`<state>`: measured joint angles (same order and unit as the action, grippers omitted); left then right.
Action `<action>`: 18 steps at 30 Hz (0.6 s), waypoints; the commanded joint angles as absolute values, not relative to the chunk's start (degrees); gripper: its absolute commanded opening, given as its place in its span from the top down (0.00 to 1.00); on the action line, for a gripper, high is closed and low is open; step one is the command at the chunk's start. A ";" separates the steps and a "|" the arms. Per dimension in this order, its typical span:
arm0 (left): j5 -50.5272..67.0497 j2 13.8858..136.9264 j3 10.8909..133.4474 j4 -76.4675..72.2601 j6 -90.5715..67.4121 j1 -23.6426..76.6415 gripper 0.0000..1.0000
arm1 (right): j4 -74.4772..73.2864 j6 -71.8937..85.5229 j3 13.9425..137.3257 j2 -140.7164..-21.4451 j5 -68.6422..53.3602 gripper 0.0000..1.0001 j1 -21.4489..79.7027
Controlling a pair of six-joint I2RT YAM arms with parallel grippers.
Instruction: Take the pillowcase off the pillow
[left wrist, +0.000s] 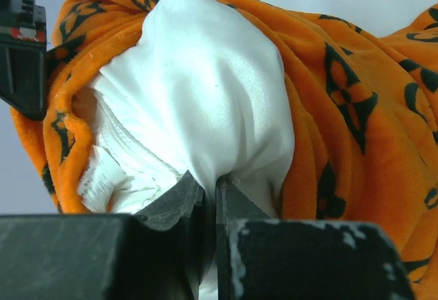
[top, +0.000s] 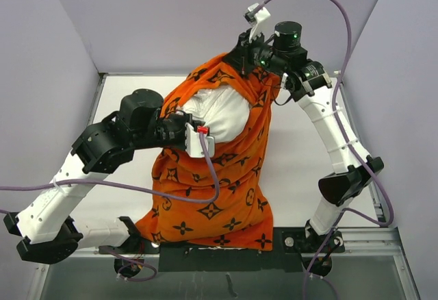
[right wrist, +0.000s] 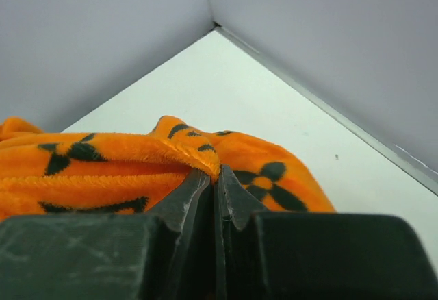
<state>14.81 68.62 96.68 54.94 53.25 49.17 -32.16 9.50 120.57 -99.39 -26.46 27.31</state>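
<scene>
The orange pillowcase with black motifs stands bunched in the middle of the table, its open end at the far side. The white pillow bulges out of that opening. My left gripper is shut on a fold of the white pillow, pinched between its fingers; orange pillowcase wraps around the pillow. My right gripper is at the far top edge of the cover, shut on a fold of the pillowcase hem between its fingertips.
Grey walls enclose the white table on three sides; its far corner lies just beyond the right gripper. Purple cables loop over the left arm and beside the right arm.
</scene>
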 commanded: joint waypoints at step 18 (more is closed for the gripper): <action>1.23 61.97 94.47 9.89 80.74 52.64 1.00 | -22.56 26.02 118.11 -101.82 0.00 1.00 -3.13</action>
